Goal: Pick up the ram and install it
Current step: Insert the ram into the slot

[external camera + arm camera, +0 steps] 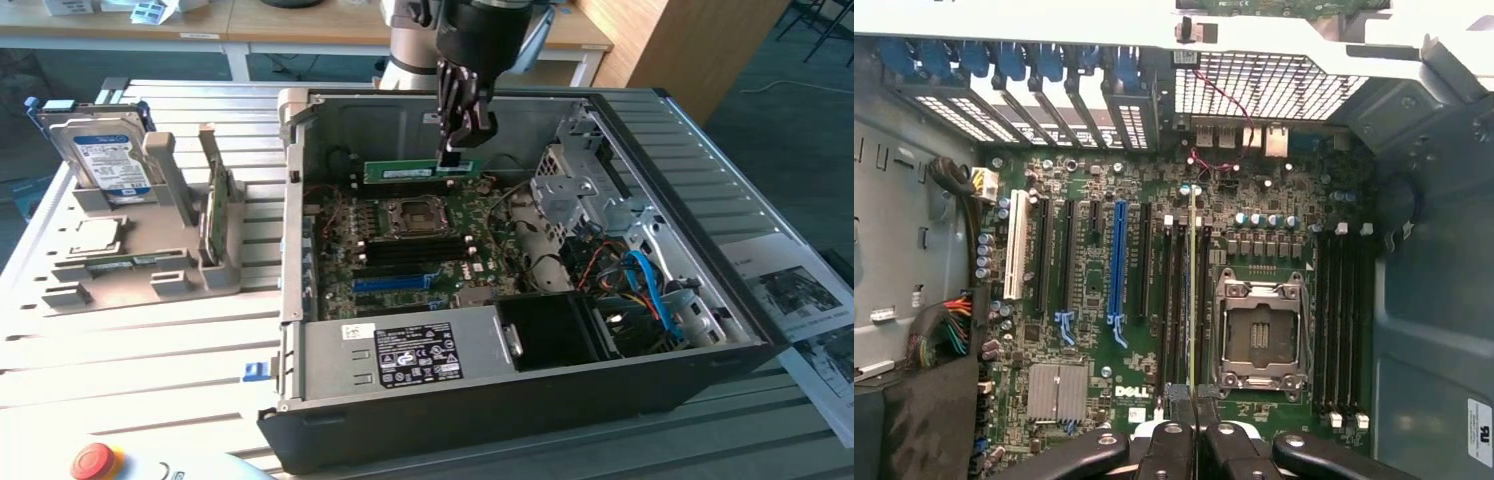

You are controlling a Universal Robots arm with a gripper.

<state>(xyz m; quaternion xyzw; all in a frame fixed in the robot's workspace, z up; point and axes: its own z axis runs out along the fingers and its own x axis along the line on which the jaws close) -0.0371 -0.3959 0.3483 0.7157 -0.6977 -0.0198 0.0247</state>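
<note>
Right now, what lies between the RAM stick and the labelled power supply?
Exterior view: past the ram, the motherboard's CPU socket, then black and blue slots.

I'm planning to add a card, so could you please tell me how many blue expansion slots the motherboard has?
1. The blue slot lies between black slots, with the white slot on one side and the ram, held by the gripper, on the other. None appears hidden.

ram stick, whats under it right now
Under the ram, the black memory slots of the motherboard run beside the CPU socket. The slot directly beneath is covered by the stick's own edge.
</note>
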